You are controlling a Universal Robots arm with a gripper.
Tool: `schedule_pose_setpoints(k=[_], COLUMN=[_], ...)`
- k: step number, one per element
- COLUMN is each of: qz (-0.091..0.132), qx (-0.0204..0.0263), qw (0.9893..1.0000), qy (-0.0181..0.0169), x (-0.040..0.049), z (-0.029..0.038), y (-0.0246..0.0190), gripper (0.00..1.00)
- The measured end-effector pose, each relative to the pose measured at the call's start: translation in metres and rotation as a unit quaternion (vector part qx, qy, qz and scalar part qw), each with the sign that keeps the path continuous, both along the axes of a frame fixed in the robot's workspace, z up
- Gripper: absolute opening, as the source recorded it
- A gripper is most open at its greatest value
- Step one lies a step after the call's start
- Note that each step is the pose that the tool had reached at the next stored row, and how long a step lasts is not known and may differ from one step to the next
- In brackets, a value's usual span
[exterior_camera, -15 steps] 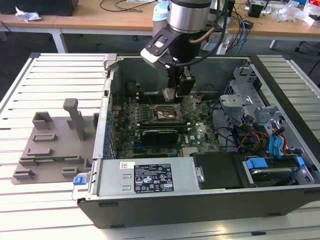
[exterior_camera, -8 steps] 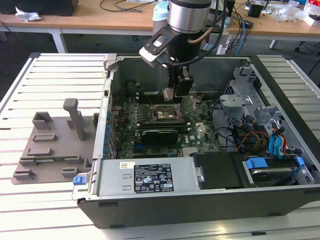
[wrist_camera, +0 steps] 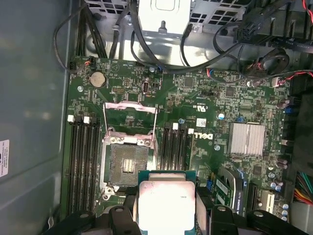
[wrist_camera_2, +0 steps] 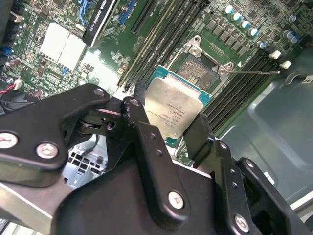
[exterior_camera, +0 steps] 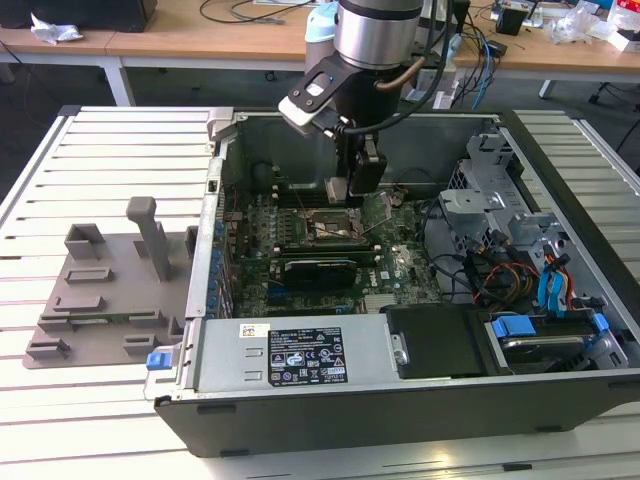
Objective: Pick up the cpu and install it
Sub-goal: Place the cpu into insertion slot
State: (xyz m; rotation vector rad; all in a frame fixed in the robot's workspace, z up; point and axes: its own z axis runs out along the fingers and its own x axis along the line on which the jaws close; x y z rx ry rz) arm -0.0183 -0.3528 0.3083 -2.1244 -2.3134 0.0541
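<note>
The black hand [wrist_camera_2: 168, 115] is clenched on the small square silvery-grey cpu [wrist_camera_2: 177, 105], holding it over the green motherboard [wrist_camera: 205, 98] near the open dark socket [wrist_camera: 128, 164]. Its fingers [wrist_camera_2: 146, 132] hide two chip edges, and in the exterior view the chip is hard to make out.

a white slatted tabletop [exterior_camera: 110, 160] spans the foreground; beyond its far edge stands a long wooden desk [exterior_camera: 180, 40] strewn with cables [exterior_camera: 245, 12], over dark floor [exterior_camera: 35, 110].

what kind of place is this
Probably a robotics lab or test workshop: an open computer case sits on a slatted table, wooden desks strewn with cables stand behind, and the arm's pincer holds the cpu.
</note>
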Motion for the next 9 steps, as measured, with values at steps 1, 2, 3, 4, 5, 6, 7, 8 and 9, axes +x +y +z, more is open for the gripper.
schedule_pose_setpoints(k=[1, 2, 3, 4, 5, 6, 7, 8, 9], qz=[0.000, 0.000, 0.000, 0.000, 0.000, 0.000, 0.000, 0.000, 0.000], qx=[0.0000, 0.0000, 0.0001, 0.0000, 0.0000, 0.0000, 0.0000, 0.0000, 0.0000], qw=[1.0000, 1.0000, 1.0000, 1.0000, 1.0000, 1.0000, 1.0000, 1.0000, 1.0000], qy=[0.0000, 0.0000, 0.0000, 0.0000, 0.0000, 0.0000, 0.0000, 0.0000, 0.0000], x=[0.0000, 0.0000, 0.0000, 0.0000, 0.0000, 0.0000, 0.0000, 0.0000, 0.0000], z=[-0.0004, -0.0007, -0.0013, -0.0018, -0.0021, -0.0023, -0.0029, -0.0034, -0.0038], y=[0.0000, 0.0000, 0.0000, 0.0000, 0.0000, 0.0000, 0.0000, 0.0000, 0.0000], gripper=[0.55, 0.55, 0.55, 0.55, 0.55, 0.55, 0.55, 0.55, 0.55])
